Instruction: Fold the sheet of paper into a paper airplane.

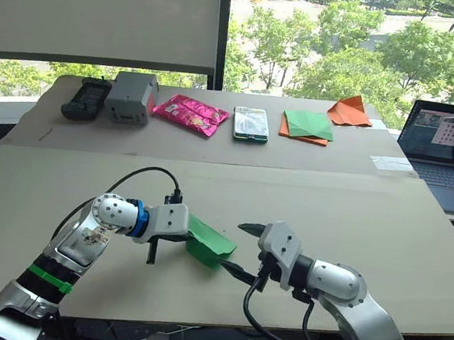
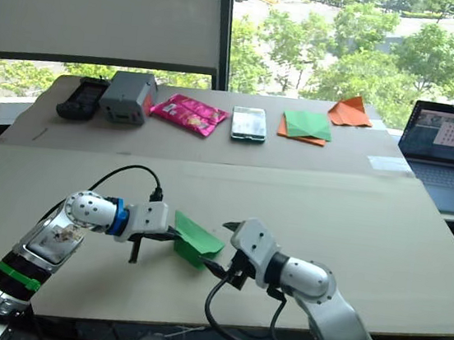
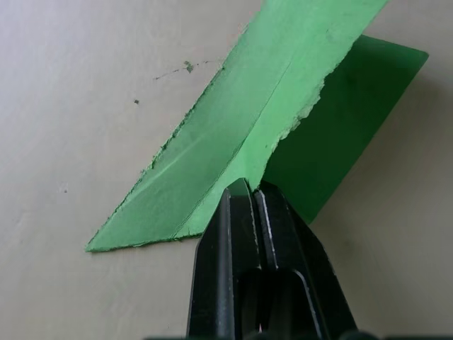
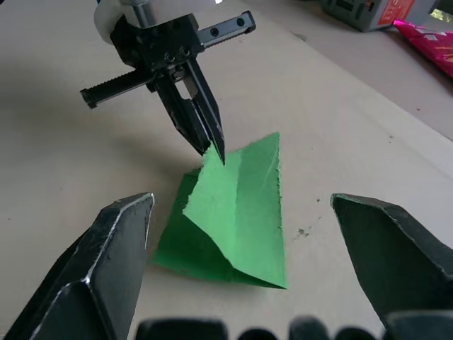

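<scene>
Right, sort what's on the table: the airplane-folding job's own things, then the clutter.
Job:
- sheet of paper, bright green, part-folded
- left gripper, shut on its edge
- right gripper, open beside it

Clutter:
- green sheet on orange paper
- folded orange paper
- pink packet
- phone
- grey box
- laptop

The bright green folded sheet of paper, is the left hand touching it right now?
Touching. In the left wrist view, the left hand has its two black fingers shut on an edge of the bright green folded sheet of paper, pinching it between them.
</scene>
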Controlling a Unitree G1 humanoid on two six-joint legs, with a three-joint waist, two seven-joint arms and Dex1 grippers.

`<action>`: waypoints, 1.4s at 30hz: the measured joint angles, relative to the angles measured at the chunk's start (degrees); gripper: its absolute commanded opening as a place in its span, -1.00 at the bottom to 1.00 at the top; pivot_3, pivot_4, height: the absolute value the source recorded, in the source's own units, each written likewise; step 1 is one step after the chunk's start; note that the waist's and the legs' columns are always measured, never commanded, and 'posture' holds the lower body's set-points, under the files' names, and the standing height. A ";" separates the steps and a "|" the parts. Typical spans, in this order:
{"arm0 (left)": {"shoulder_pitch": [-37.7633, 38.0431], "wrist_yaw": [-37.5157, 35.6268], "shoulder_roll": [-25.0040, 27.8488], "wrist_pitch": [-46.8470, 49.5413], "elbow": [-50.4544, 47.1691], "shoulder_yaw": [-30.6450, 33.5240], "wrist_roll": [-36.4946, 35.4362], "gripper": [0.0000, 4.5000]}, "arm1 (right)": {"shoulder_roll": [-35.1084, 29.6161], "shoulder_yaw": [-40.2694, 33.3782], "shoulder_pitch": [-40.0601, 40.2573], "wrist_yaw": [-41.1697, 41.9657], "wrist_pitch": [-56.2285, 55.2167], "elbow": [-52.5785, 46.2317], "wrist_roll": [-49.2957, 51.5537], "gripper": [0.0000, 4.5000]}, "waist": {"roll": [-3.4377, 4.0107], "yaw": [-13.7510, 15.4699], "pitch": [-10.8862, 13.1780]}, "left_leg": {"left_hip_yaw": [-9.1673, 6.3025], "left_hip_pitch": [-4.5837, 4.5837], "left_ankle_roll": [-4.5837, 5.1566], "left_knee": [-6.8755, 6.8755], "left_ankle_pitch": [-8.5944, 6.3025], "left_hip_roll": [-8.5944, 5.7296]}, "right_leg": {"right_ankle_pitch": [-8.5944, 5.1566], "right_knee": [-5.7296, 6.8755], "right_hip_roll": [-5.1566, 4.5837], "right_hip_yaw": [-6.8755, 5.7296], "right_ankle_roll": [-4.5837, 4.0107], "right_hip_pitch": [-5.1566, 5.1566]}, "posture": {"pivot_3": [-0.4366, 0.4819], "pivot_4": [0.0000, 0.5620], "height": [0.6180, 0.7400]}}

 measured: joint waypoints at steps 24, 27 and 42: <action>6.28 -5.76 8.90 12.41 -0.86 15.10 -18.89 -0.19 | 7.83 4.41 -1.71 -4.48 -5.01 10.34 -10.94 0.48 | 0.00 -0.02 -0.02 | 0.01 -0.05 0.09 -0.03 0.05 0.03 | 0.01 0.08 0.06 0.05 0.00 -0.19 | -0.05 -0.47 0.87; 6.42 -5.25 8.77 13.59 -0.91 15.15 -20.14 -0.19 | 7.78 4.40 -1.29 -4.86 -5.83 10.38 -11.83 0.03 | -0.02 0.11 -0.03 | 0.01 -0.07 0.09 -0.03 0.06 0.03 | 0.01 0.09 0.07 0.05 0.00 -0.19 | -0.05 -0.47 0.87; 7.51 -2.52 7.65 17.66 -0.44 16.18 -23.98 -0.19 | 4.70 5.52 -2.54 2.34 -14.58 12.95 -11.86 -0.99 | -0.02 -0.12 -0.04 | 0.01 0.00 0.10 -0.02 0.06 0.03 | 0.01 0.11 0.10 0.08 0.00 -0.17 | -0.05 -0.47 0.87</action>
